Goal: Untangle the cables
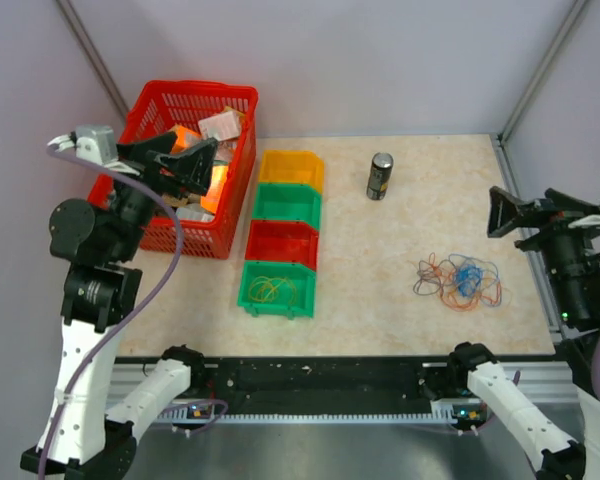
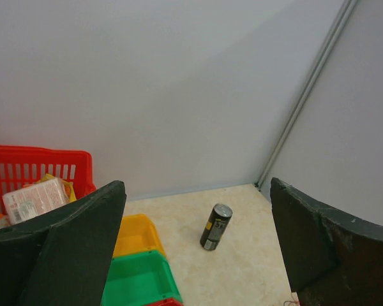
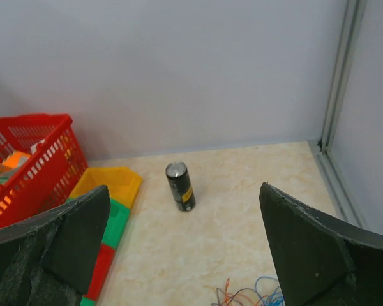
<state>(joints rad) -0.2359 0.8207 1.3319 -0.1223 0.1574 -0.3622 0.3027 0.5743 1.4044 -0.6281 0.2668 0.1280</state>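
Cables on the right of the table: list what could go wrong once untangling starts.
The cables lie as one clump of thin overlapping orange, blue and grey loops; pulling one strand may drag or tighten the whole tangle.
The upright can stands behind them; a swung strand or arm could topple it.
The left gripper, open by the red basket, would likely cross the bins to help and might bump them.

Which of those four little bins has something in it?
The green bin nearest the arms: orange wire lies in it. The yellow bin, red bin and other green bin look empty.
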